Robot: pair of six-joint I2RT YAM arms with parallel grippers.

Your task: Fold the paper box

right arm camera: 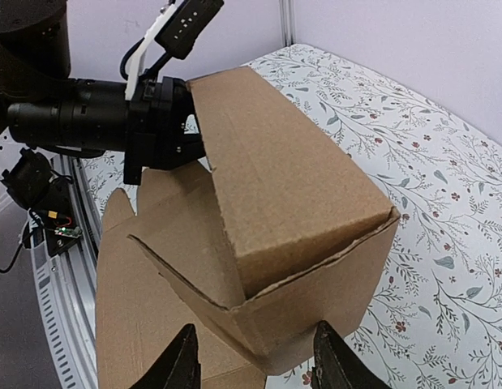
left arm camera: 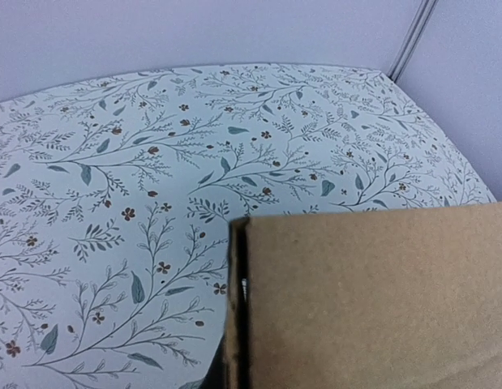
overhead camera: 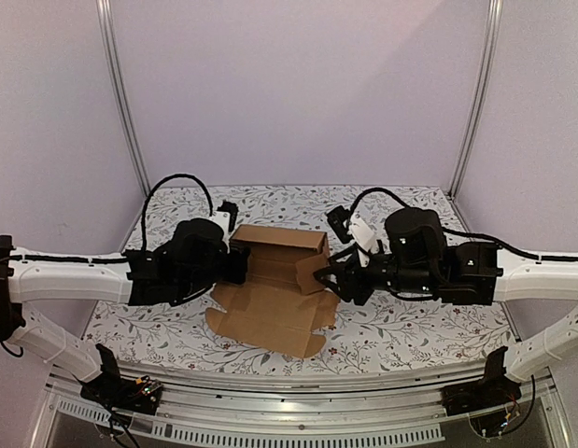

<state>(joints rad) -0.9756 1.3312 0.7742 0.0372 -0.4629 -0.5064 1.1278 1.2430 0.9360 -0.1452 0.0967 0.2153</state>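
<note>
Cardboard box (overhead camera: 274, 280), half-formed, mid-worktop (overhead camera: 410, 327) between both arms: right claw (right arm camera: 257, 328) partly open at its end flap, left claw (overhead camera: 237, 264) grip indeterminable; hazard: uneven push likely collapses raised walls.

Left arm (overhead camera: 69, 278) & right arm (overhead camera: 541, 277): white link shells, black joints/wrist housings; black cables (overhead camera: 176, 177) loop above; black tapered fingers (right arm camera: 179, 363).

The walls (overhead camera: 298, 84) are plain pale lilac, evenly lit by a soft light. A thin metal post (overhead camera: 121, 93) rises at the back left corner, and a second post (overhead camera: 477, 93) at the back right. The table (overhead camera: 410, 331) has a white cover printed with grey-green twigs and small reddish flowers. A silver rail (overhead camera: 298, 411) runs along its near edge.
</note>
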